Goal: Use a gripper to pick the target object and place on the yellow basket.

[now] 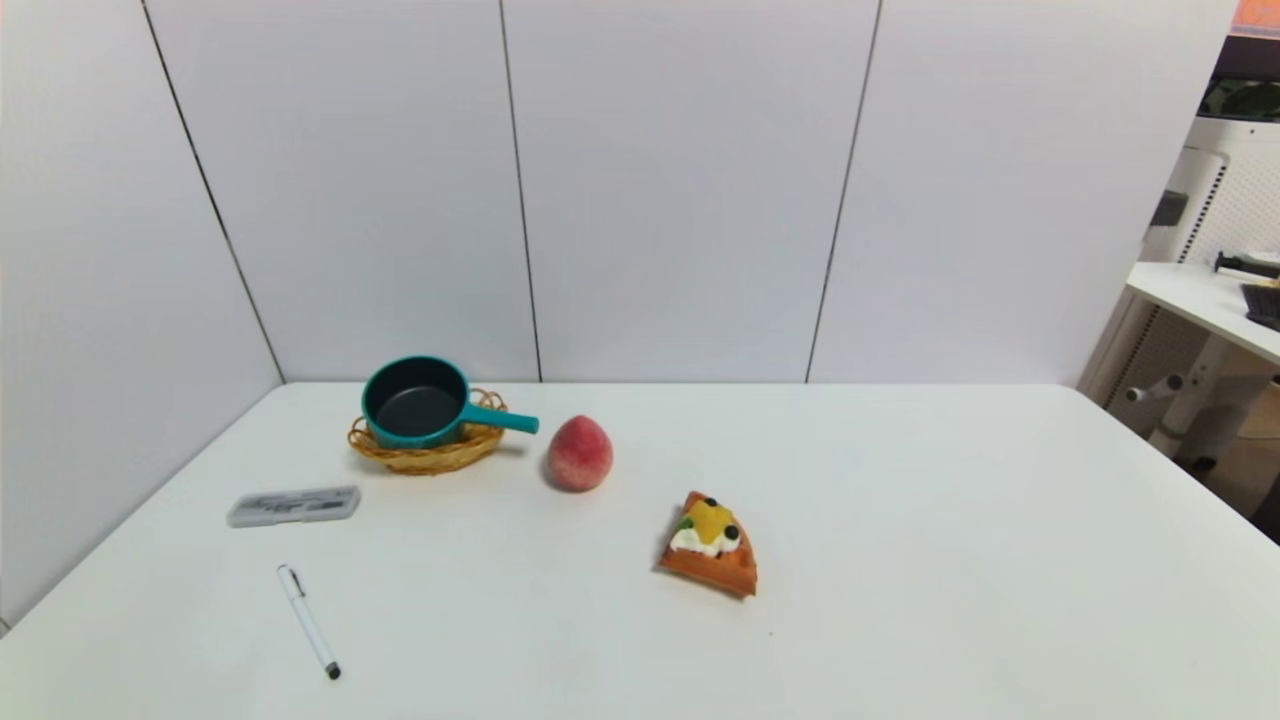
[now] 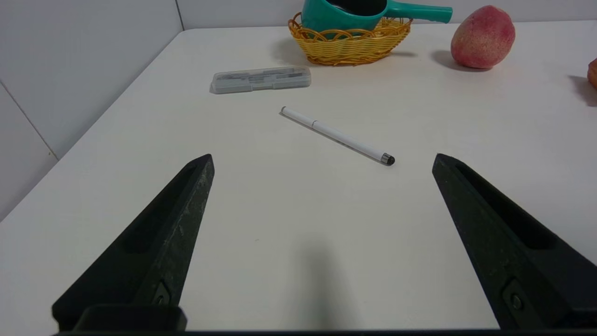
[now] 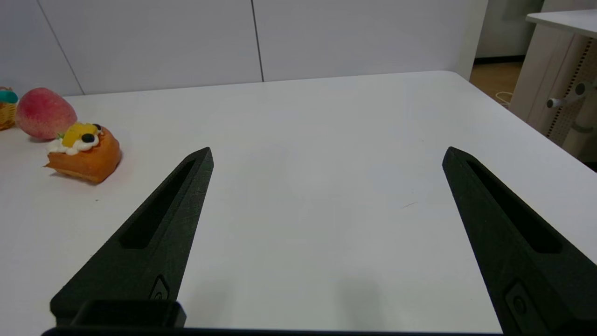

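Observation:
The teal saucepan sits tilted inside the yellow basket at the back left of the white table, its straight handle sticking out over the rim toward the peach. The left wrist view shows the saucepan resting in the basket far ahead of my left gripper, which is open over bare table with nothing between its fingers. My right gripper is open too, over bare table on the right side, far from the basket. Neither arm shows in the head view.
A pink-red peach stands right of the basket, and a waffle wedge lies nearer the middle. A clear pen case and a white pen lie at the front left. Another desk stands off to the right.

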You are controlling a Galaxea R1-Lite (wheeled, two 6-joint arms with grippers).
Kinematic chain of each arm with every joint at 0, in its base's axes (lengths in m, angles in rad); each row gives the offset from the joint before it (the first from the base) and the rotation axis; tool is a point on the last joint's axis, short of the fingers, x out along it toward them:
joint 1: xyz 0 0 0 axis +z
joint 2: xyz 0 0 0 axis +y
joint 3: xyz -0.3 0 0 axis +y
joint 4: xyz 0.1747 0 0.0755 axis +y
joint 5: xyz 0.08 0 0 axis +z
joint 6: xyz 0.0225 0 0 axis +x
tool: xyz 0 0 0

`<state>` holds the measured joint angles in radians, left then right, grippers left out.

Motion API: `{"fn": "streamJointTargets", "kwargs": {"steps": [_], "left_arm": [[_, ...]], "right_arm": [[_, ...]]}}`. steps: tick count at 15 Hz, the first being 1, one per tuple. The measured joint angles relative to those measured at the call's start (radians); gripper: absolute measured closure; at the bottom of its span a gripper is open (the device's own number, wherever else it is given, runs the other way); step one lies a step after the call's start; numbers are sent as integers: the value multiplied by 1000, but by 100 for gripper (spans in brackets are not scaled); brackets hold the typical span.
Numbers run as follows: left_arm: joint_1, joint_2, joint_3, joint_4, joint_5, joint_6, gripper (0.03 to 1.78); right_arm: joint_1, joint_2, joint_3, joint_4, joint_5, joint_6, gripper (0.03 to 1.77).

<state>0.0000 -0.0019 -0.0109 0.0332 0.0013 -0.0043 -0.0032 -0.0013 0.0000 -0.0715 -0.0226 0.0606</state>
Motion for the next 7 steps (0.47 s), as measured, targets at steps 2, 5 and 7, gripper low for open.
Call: {"fn": "streamJointTargets", "kwargs": {"steps": [2,5,7], "left_arm": [[0,0,0,0,0,0,12],[0,0,0,0,0,1,12],[0,0,-1,0,0,0,12]], "right_arm": [[0,0,0,2,-1,-2,10],[0,0,0,1,-2,-1,10],[0,0,0,1,-2,2,10]]}}
